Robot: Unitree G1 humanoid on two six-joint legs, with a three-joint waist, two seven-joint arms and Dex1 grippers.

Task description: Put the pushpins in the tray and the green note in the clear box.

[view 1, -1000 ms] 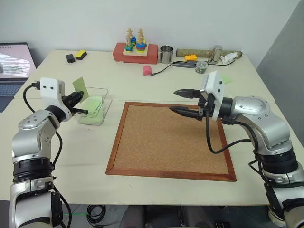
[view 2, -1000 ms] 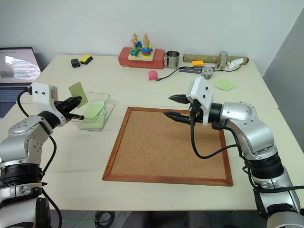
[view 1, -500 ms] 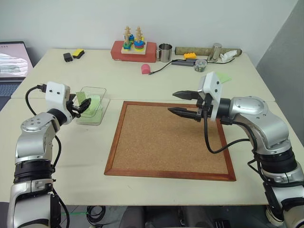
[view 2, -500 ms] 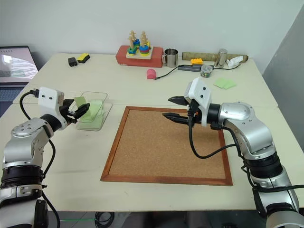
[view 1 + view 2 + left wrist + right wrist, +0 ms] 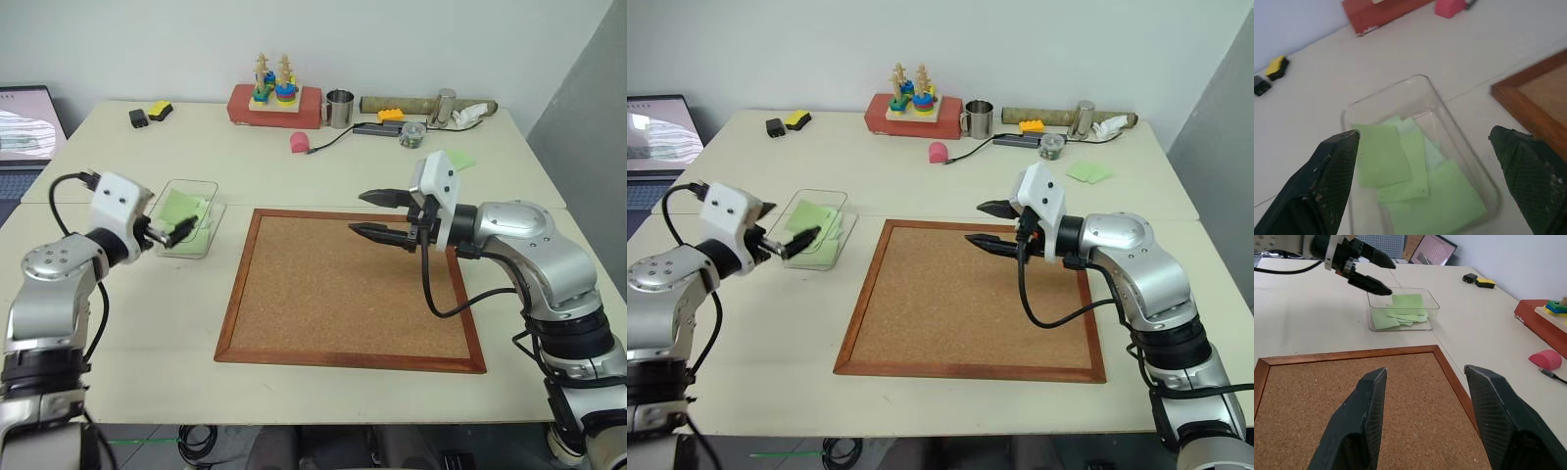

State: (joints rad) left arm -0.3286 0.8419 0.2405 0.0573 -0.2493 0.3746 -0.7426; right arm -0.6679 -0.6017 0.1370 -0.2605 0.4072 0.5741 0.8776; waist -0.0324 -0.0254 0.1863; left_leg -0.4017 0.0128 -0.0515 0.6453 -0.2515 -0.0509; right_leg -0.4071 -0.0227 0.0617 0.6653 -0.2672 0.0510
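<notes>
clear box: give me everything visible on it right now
The clear box is a shallow, transparent, plastic-looking rectangle with rounded corners and no lid. It sits flat on the cream table, just off the cork board's left edge, not touching it. Several light green notes lie overlapping inside it. The left gripper, fingers open, hovers at its near side; nothing grips the box.

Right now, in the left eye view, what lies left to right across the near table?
Left pincer → clear box holding green notes → cork board → right pincer.
</notes>
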